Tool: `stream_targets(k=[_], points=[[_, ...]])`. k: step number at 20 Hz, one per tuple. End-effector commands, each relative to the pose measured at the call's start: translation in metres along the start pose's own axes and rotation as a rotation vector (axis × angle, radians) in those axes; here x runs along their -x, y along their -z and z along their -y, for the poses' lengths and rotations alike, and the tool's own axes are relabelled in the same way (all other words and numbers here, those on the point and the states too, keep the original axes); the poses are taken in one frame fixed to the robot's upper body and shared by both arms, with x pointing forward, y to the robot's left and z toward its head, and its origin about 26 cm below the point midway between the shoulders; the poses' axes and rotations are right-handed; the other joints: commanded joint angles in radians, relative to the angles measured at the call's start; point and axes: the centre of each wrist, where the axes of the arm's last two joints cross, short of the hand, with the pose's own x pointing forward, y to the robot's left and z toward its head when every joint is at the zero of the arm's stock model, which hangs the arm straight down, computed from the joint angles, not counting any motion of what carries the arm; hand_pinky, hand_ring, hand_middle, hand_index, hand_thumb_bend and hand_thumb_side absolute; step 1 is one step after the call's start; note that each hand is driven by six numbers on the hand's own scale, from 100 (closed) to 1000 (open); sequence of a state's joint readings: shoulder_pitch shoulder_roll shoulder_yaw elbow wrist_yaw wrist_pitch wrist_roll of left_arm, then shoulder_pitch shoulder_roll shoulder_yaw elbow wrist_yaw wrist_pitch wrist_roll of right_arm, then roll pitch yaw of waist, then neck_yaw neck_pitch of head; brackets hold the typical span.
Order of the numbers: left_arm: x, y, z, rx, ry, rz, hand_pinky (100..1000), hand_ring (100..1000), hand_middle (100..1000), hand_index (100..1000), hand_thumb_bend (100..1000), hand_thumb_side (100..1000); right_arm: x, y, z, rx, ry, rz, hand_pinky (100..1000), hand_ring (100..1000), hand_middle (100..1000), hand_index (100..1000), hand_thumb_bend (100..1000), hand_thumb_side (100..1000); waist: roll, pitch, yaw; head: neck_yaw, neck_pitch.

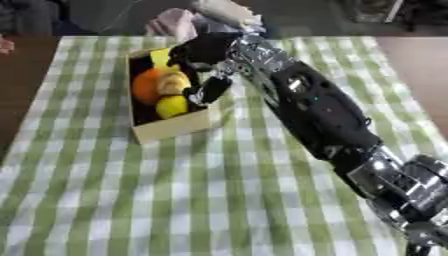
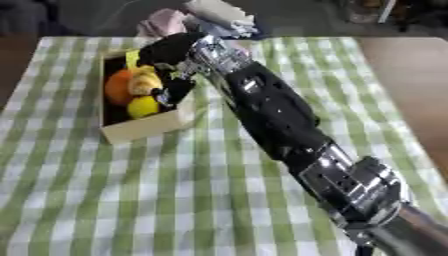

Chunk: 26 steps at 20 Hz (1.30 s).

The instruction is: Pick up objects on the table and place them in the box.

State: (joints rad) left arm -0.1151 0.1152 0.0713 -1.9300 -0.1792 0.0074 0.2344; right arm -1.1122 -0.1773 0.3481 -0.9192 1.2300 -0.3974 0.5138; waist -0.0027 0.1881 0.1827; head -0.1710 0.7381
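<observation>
A tan cardboard box [image 1: 171, 127] stands on the checked cloth at the upper left. Inside it lie an orange fruit [image 1: 144, 85], a yellow lemon-like fruit [image 1: 172, 105] and a pale yellow-brown object [image 1: 174, 81]. My right arm reaches in from the lower right, and my right hand [image 1: 206, 55] hangs over the box's right side. Its fingers [image 1: 210, 90] curl down beside the pale object; whether they hold it I cannot tell. My left hand shows in no view.
The green and white checked tablecloth [image 1: 201, 200] covers the table, brown bare table [image 1: 17, 75] showing at the left. Crumpled pale cloths [image 2: 210, 17] lie at the far edge behind the box. My right forearm [image 1: 319, 112] crosses the cloth's right half.
</observation>
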Motion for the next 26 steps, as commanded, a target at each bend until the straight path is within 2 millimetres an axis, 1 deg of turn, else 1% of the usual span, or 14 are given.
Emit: stream_targets(k=[1, 4, 6, 7, 10, 11, 12, 13, 14, 17, 20, 26], points=[[-0.005, 0.004, -0.005, 0.002, 0.016, 0.031, 715, 539, 703, 829, 367, 761, 0.018, -0.01, 0.01, -0.018, 0.037, -0.019, 964, 988, 1000, 1000, 100, 696, -0.007, -0.033, -0.003, -0.002, -0.008], [-0.005, 0.004, -0.006, 0.003, 0.018, 0.03, 716, 539, 704, 829, 370, 763, 0.03, -0.017, 0.01, -0.044, 0.095, -0.021, 951, 978, 1000, 1000, 100, 688, -0.011, -0.034, -0.006, -0.003, -0.01], [-0.004, 0.004, -0.007, 0.003, 0.02, 0.029, 716, 539, 704, 829, 371, 764, 0.039, -0.023, 0.009, -0.055, 0.141, -0.03, 943, 974, 1000, 1000, 100, 643, -0.013, -0.035, -0.007, -0.002, -0.012], [-0.004, 0.004, -0.007, 0.003, 0.022, 0.029, 716, 539, 704, 830, 372, 764, 0.045, -0.026, 0.008, -0.06, 0.168, -0.037, 935, 970, 998, 1000, 100, 644, -0.014, -0.036, -0.008, -0.001, -0.013], [-0.004, 0.004, -0.008, 0.006, 0.026, 0.027, 716, 540, 705, 830, 374, 766, 0.064, -0.036, -0.003, -0.065, 0.276, -0.068, 925, 974, 1000, 1000, 100, 554, -0.016, -0.037, -0.012, 0.004, -0.015], [-0.003, 0.004, -0.008, 0.007, 0.027, 0.026, 716, 540, 705, 830, 374, 767, 0.07, -0.039, -0.007, -0.067, 0.312, -0.08, 923, 978, 1000, 1000, 100, 469, -0.016, -0.037, -0.013, 0.005, -0.015], [-0.003, 0.004, -0.008, 0.009, 0.028, 0.025, 716, 540, 706, 830, 375, 768, 0.076, -0.043, -0.01, -0.069, 0.349, -0.095, 922, 979, 1000, 1000, 100, 341, -0.016, -0.037, -0.014, 0.005, -0.015], [-0.003, 0.004, -0.008, 0.011, 0.029, 0.024, 716, 540, 706, 830, 375, 768, 0.081, -0.045, -0.012, -0.072, 0.38, -0.107, 922, 979, 1000, 1000, 100, 341, -0.016, -0.037, -0.014, 0.005, -0.015], [-0.003, 0.003, -0.008, 0.012, 0.03, 0.023, 716, 540, 706, 830, 376, 768, 0.086, -0.049, -0.014, -0.073, 0.411, -0.121, 923, 986, 1000, 1000, 100, 223, -0.015, -0.037, -0.014, 0.005, -0.015], [-0.002, 0.003, -0.007, 0.016, 0.03, 0.023, 717, 540, 707, 831, 376, 769, 0.099, -0.059, -0.019, -0.059, 0.501, -0.167, 936, 1000, 1000, 1000, 100, 228, -0.013, -0.035, -0.012, 0.002, -0.018], [-0.003, 0.003, -0.007, 0.019, 0.028, 0.023, 716, 540, 707, 830, 377, 769, 0.109, -0.067, -0.026, -0.041, 0.553, -0.24, 953, 1000, 1000, 1000, 100, 233, -0.01, -0.03, -0.008, -0.002, -0.025], [-0.004, 0.004, -0.004, 0.028, 0.019, 0.028, 716, 540, 707, 830, 378, 771, 0.114, -0.07, -0.033, 0.013, 0.596, -0.393, 957, 1000, 1000, 1000, 100, 230, -0.005, -0.018, 0.006, -0.014, -0.038]])
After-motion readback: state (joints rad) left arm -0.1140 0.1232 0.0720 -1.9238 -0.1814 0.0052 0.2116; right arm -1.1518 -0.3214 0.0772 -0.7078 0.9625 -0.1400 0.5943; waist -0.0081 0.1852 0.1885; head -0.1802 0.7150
